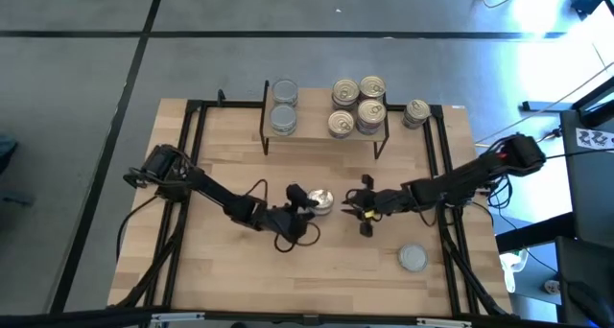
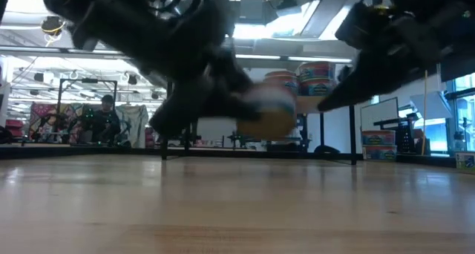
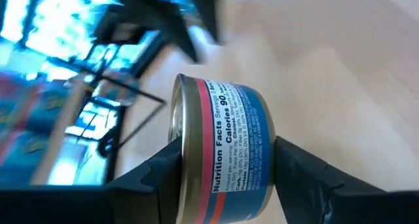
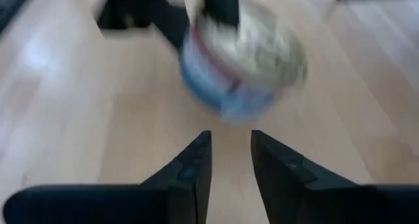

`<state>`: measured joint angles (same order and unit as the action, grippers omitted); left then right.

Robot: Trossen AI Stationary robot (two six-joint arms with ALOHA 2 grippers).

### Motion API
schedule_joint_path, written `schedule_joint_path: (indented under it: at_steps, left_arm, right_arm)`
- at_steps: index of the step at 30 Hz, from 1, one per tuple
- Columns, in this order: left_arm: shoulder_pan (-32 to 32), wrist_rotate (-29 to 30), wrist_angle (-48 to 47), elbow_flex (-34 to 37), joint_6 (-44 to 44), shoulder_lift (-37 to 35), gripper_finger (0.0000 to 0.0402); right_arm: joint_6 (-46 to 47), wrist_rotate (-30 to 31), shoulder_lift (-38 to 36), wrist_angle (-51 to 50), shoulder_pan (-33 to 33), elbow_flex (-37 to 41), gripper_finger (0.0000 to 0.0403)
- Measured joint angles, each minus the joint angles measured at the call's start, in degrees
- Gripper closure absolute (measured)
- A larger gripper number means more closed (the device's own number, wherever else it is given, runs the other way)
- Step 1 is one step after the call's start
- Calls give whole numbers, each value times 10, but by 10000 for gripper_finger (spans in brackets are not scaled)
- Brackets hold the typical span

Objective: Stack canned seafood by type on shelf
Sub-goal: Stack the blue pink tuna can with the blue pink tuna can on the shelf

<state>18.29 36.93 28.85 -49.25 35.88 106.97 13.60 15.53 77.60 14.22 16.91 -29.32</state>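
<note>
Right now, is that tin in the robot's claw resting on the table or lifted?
Lifted: the low view shows the can above the tabletop, clamped in the left gripper.

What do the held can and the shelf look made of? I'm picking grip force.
Can: seemingly metal, with a shiny gold rim and a glossy printed paper or film label. The left end effector clamps it. Shelf: light matte wood top showing grain, on thin black legs, probably metal.

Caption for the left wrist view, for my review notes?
Left end effector grips a blue-and-red labelled can by its flat ends, above the wooden table.
</note>
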Motion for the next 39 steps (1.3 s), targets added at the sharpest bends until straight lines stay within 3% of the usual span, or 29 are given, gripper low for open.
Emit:
schedule_joint_path:
  at_steps: [6, 11, 19, 27, 30, 39]
  left_arm:
    - [-15, 18, 1, -2, -31, -72, 212]
    - [-44, 42, 1, -31, 11, -102, 210]
    - [-129, 46, -144, -124, 41, -93, 209]
    - [-155, 39, -154, -203, 125, -90, 208]
    - [-176, 6, -154, -216, 139, -90, 208]
    - [-249, -39, -206, -282, 164, -24, 208]
  right_arm:
    - [78, 1, -24, -100, 0, 0, 297]
    - [100, 2, 8, -110, 0, 0, 297]
    - [71, 30, 67, -105, 0, 0, 297]
    - [49, 35, 73, -86, 0, 0, 297]
    - [32, 35, 73, -80, 0, 0, 297]
    - [11, 50, 73, -83, 0, 0, 297]
